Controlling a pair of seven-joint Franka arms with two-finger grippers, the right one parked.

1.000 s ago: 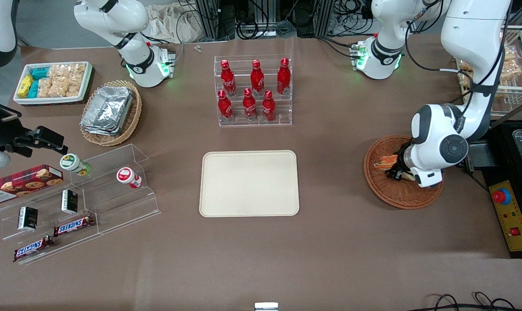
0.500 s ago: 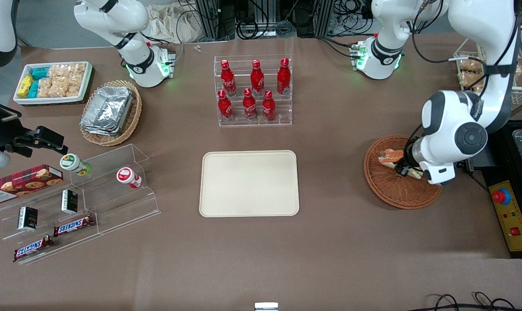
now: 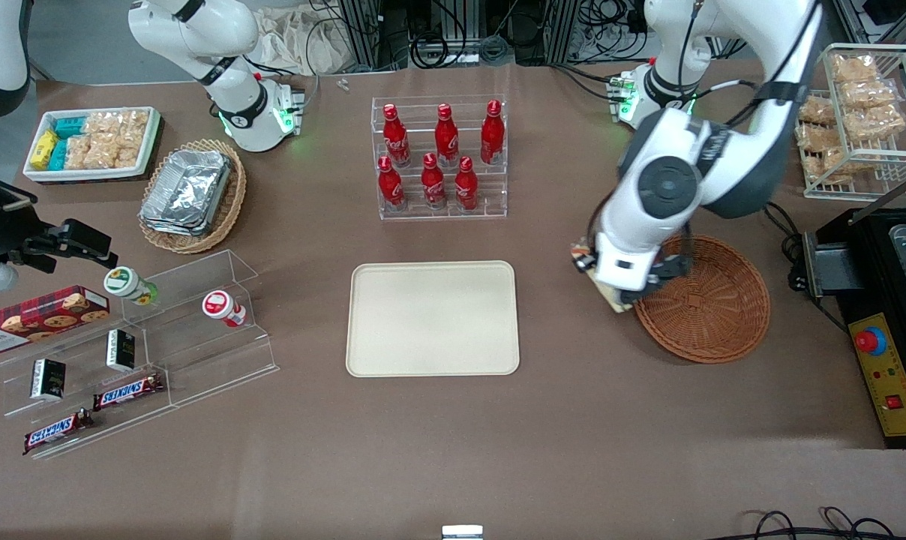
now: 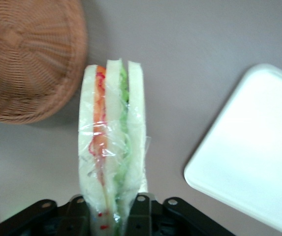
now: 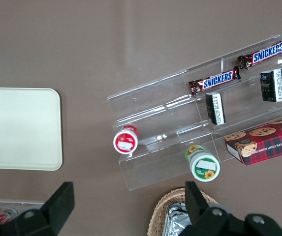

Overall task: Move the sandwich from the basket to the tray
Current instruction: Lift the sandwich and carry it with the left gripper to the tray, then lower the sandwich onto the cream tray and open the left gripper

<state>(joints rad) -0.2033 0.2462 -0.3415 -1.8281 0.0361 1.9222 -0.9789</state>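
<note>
My left gripper [image 3: 616,291] hangs above the table at the rim of the round reddish-brown basket [image 3: 712,307], on the side toward the tray. It is shut on the sandwich [image 4: 112,142], a plastic-wrapped wedge of pale bread with orange-red and green layers held upright between the fingers [image 4: 141,211]. In the front view an orange-filled end of the sandwich [image 3: 609,301] shows left of the gripper and a pale strip below it. Nothing lies in the basket [image 4: 27,59]. The cream tray [image 3: 432,319] lies bare at the table's middle, and the tray's corner [image 4: 254,152] shows near the sandwich.
A clear rack of red bottles [image 3: 439,157] stands farther from the front camera than the tray. Toward the parked arm's end are an oval basket of foil containers [image 3: 190,196], a white snack bin [image 3: 91,142] and an acrylic shelf [image 3: 145,337]. A wire snack rack [image 3: 858,112] and a control box [image 3: 884,371] flank the basket.
The gripper has lifted the sandwich out of the basket and carried it over the rim toward the tray. The basket now holds nothing.
</note>
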